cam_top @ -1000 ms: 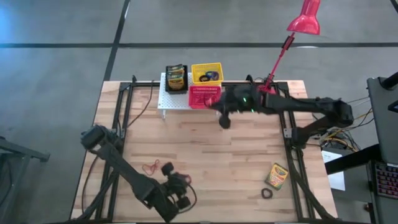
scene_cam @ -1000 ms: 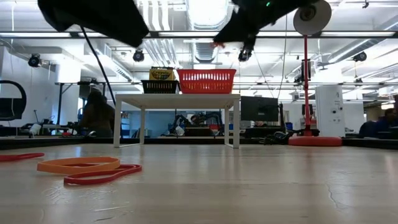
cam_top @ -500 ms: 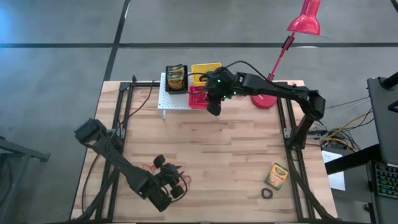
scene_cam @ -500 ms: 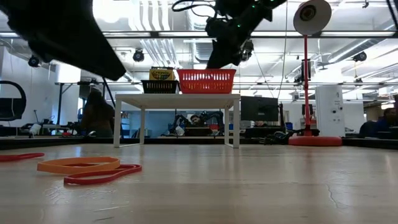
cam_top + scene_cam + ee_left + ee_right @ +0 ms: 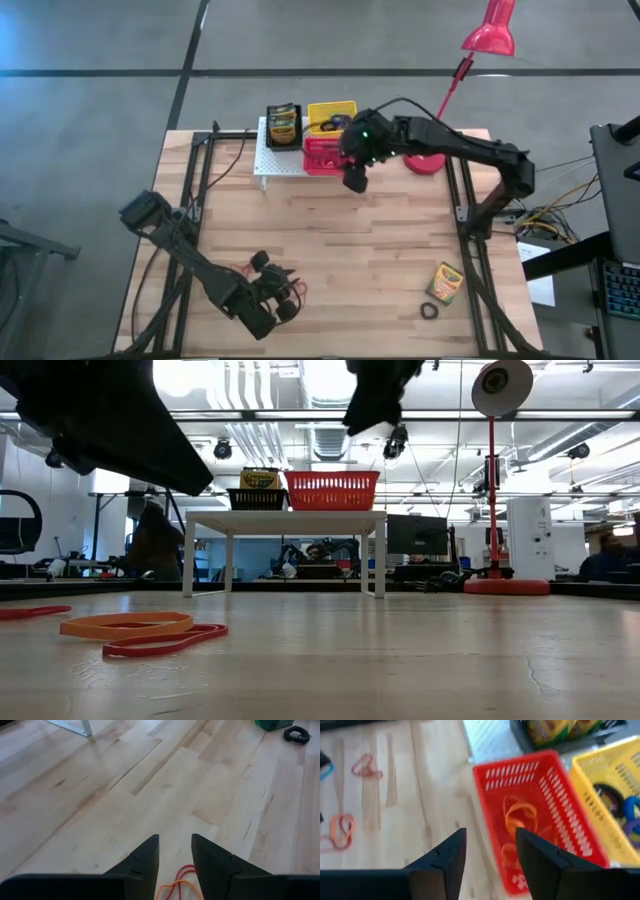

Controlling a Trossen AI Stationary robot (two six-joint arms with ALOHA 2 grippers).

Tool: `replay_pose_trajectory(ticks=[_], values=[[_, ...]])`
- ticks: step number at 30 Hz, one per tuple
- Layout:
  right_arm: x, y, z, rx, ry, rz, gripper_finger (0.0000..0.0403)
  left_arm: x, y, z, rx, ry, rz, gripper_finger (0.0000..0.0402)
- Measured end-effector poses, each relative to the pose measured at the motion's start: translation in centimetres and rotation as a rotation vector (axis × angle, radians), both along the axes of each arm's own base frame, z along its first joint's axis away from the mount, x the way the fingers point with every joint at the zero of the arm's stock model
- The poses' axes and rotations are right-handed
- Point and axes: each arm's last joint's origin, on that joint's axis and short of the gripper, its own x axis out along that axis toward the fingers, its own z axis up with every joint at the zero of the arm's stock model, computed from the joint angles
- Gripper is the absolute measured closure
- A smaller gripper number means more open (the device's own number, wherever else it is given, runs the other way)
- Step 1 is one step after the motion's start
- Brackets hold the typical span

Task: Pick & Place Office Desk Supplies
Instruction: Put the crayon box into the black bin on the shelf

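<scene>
My left gripper (image 5: 175, 837) stands open low over the table's near left part (image 5: 280, 300). An orange and a red elastic loop (image 5: 176, 882) lie on the wood between its fingers; I cannot tell whether they touch. The low view shows these loops (image 5: 130, 628) flat on the table. My right gripper (image 5: 490, 832) hangs open and empty above the near edge of the red basket (image 5: 320, 155). Orange loops (image 5: 520, 817) lie inside this basket. The yellow basket (image 5: 330, 113) holds dark and blue loops. A black basket (image 5: 283, 125) holds a crayon box.
The three baskets stand on a white perforated rack (image 5: 270, 162) at the far edge. A red desk lamp (image 5: 490, 30) rises from its base (image 5: 425, 162) to their right. A crayon box (image 5: 444, 283) and a black loop (image 5: 430, 311) lie near the front right.
My right gripper went over the red basket, then rose and drew back a little toward the near edge. My left gripper sank toward the loops on the table and has held still since.
</scene>
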Motion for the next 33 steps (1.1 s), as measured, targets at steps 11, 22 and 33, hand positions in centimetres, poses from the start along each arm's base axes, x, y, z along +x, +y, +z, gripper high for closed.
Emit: replay_pose_trajectory(ticks=[11, 22, 33], values=[[-4.3, 13.4, -2.0, 0.046, 0.342, 0.087, 0.0279, 0.2, -0.1, 0.2, 0.044, -0.022, -0.019, 0.0282], [-12.7, 23.9, -10.8, 0.231, 0.856, -0.186, 0.0345, 0.4, 0.0, 0.4, 0.093, -0.068, 0.000, 0.0282], [-15.8, 24.9, -17.7, 0.271, 0.944, -0.290, 0.0393, 1.2, 0.9, 0.5, 0.085, -0.076, 0.036, 0.0282]])
